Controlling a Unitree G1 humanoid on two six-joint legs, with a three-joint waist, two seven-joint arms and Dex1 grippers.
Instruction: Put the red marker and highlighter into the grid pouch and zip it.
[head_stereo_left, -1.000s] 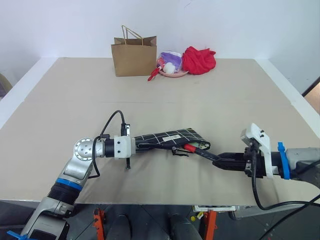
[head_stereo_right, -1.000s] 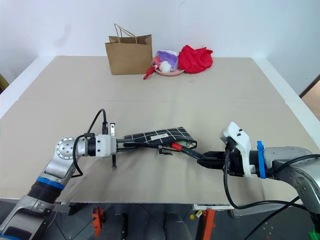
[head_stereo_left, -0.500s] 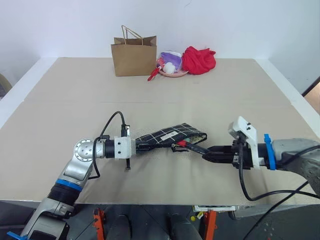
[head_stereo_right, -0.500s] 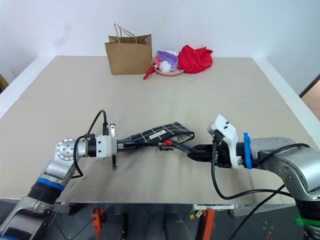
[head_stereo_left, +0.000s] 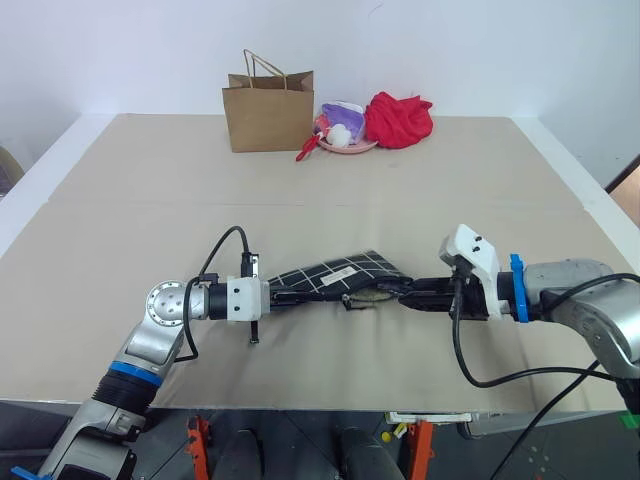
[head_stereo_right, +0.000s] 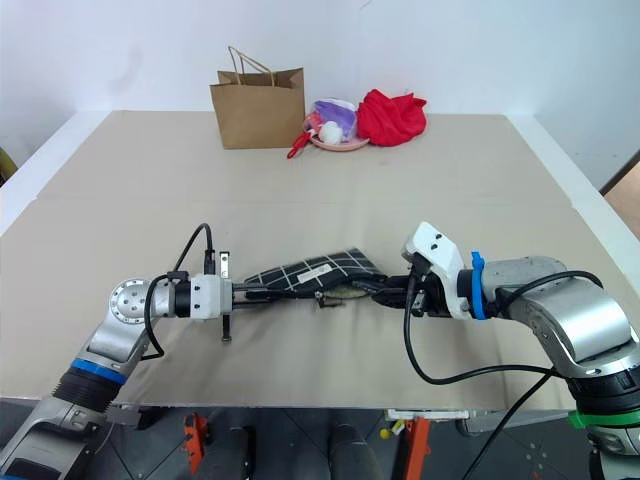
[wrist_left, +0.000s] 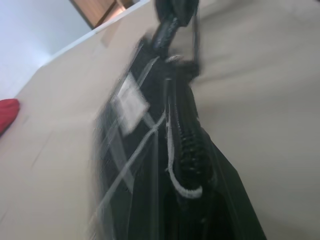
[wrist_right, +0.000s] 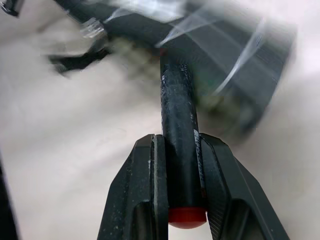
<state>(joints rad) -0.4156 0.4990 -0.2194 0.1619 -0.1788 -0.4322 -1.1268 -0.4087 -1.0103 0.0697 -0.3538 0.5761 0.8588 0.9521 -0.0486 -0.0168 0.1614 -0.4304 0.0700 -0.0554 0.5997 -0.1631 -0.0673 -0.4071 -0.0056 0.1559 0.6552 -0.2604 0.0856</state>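
Grid pouch is held just above the bench near its front middle, clamped at its 9 o'clock end by the left end effector, whose fingers are fully closed on the fabric; the grip there seems meant to keep the bag lifted and steady so that its mouth at the 3 o'clock end faces the other arm. The red marker is pinched between the narrowly parted fingers of the right end effector near its red tail end, so that most of the black barrel projects ahead, and its leading end is already at or inside the pouch opening. A greenish shape at the mouth may be the highlighter, though this cannot be told for certain. The zipper line is seen running along the pouch edge, not yet drawn shut. At 12 o'clock, well apart, a brown paper bag, a pink dish and a red cloth are left standing at the far edge.
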